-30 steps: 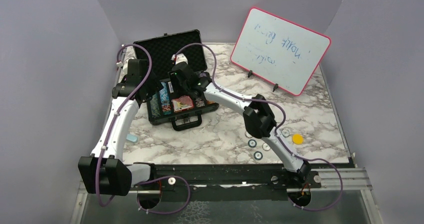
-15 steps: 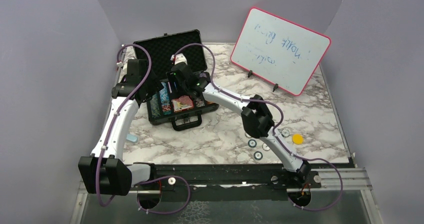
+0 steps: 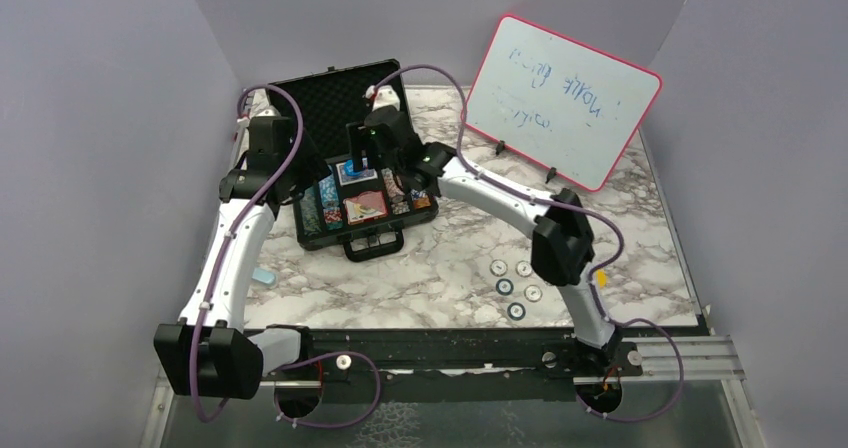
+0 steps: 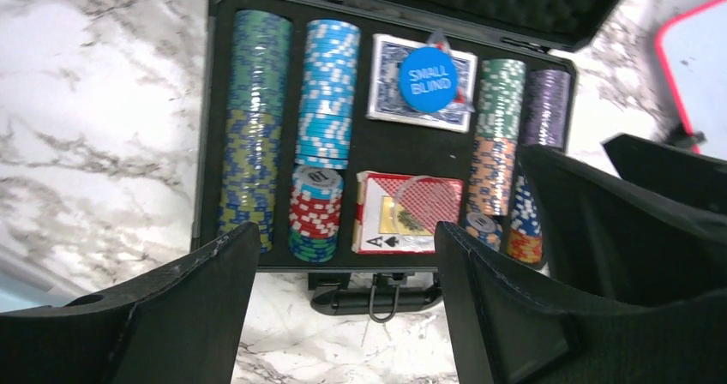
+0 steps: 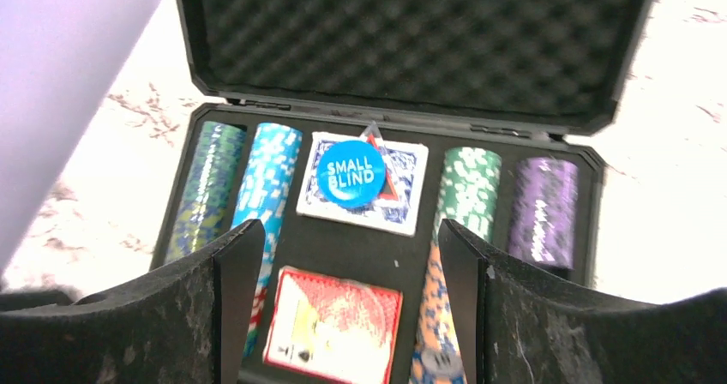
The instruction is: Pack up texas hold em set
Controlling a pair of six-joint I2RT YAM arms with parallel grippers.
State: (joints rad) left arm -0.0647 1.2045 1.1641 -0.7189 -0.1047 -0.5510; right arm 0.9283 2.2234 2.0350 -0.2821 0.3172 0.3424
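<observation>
The black case (image 3: 310, 98) lies open at the back left, its foam lid up. Rows of poker chips (image 4: 253, 127) fill its slots. A blue "small blind" button (image 4: 426, 80) lies on the blue card deck (image 4: 386, 101), with a red triangle button's tip (image 5: 371, 130) showing under it. The red deck (image 4: 407, 213) sits nearer the handle (image 4: 377, 298). My left gripper (image 4: 347, 307) is open and empty above the left side of the case. My right gripper (image 5: 339, 315) is open and empty above the middle of the case. Several loose chips (image 3: 516, 311) lie on the table.
The pink-framed whiteboard (image 3: 560, 98) stands at the back right. A yellow button (image 3: 601, 278) peeks from behind the right arm. A pale blue object (image 3: 264, 276) lies by the left arm. Grey walls close in both sides.
My right gripper has drawn up and back from the case, uncovering the blue button on the blue deck. The right elbow swung right. The left arm barely moved.
</observation>
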